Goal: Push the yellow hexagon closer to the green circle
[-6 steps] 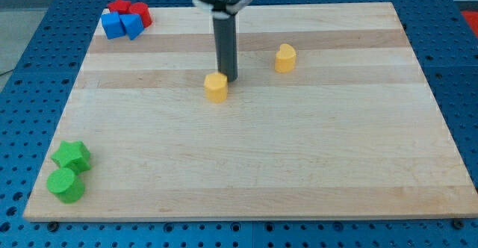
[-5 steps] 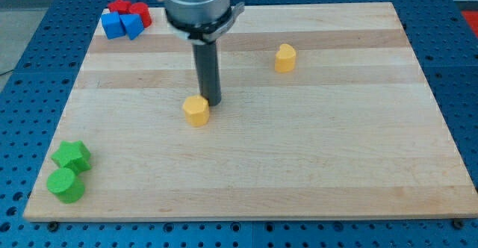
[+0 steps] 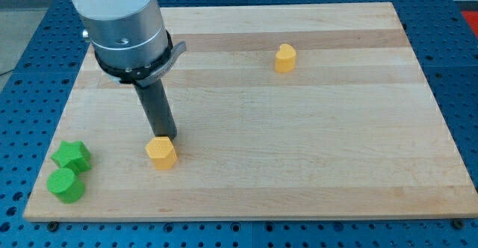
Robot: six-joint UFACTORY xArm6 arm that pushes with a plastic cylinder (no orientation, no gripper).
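The yellow hexagon (image 3: 161, 152) lies on the wooden board (image 3: 299, 143) at the lower left. My tip (image 3: 166, 137) touches its upper edge, just above and slightly right of it. The green circle (image 3: 66, 185) sits near the board's lower left corner, left of and a little below the hexagon, with a clear gap between them.
A green star (image 3: 72, 156) sits touching the green circle, just above it. A second yellow block (image 3: 284, 57) stands at the upper middle right. The arm's grey body (image 3: 119, 20) covers the board's upper left corner.
My tip has moved down and left across the board, pushing the yellow hexagon with it toward the green blocks. The red and blue blocks are now hidden behind the arm.
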